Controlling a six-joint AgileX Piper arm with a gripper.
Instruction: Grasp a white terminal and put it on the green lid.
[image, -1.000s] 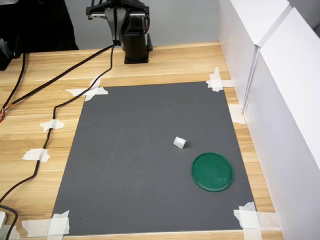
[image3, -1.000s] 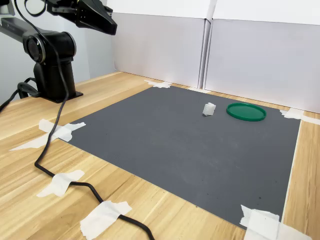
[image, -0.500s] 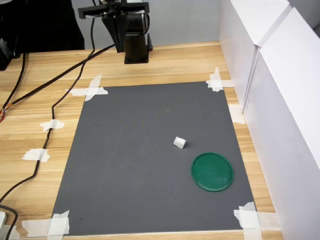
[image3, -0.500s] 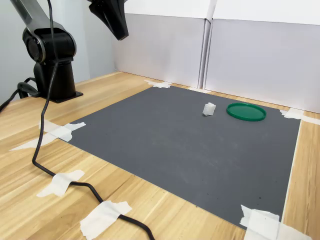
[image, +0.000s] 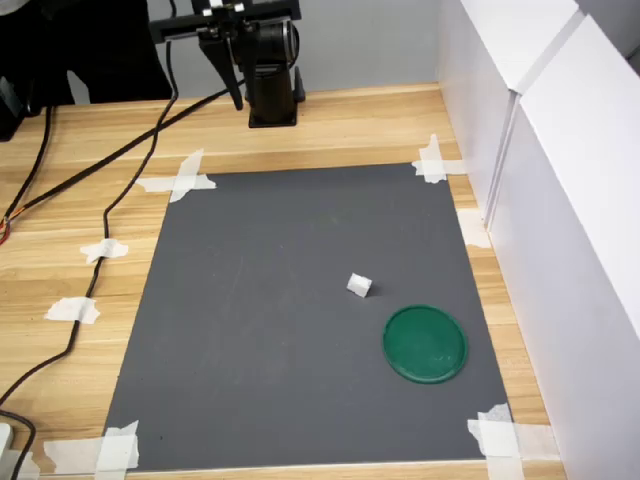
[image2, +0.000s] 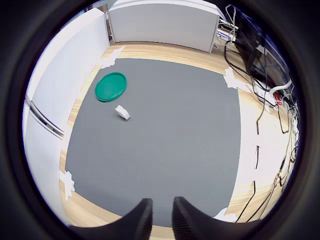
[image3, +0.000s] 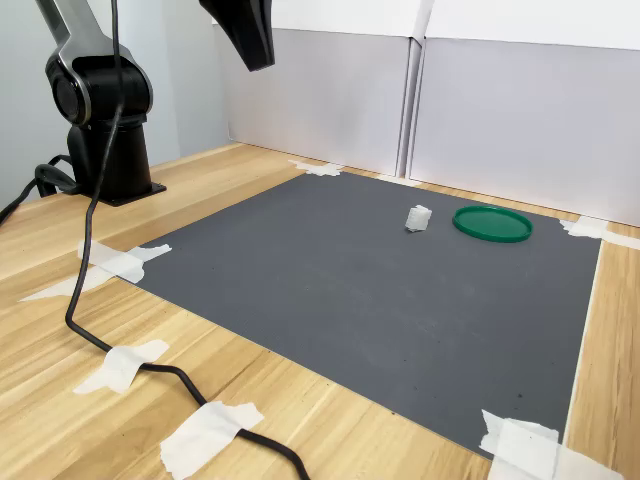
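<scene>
The white terminal lies on the dark grey mat, a short way from the green lid. The lid lies flat near a mat corner with nothing on it. My gripper hangs high above the mat's far edge, close to the arm's base, and far from both things. It points down. Its two fingertips stand close together with only a narrow slit and nothing between them.
White panel walls run along the first exterior view's right side. Black cables trail over the wooden table at that view's left. White tape strips hold down the mat's corners and the cables.
The arm has turned its gripper close to the base, tipping it downward. The terminal and the lid have not moved.
</scene>
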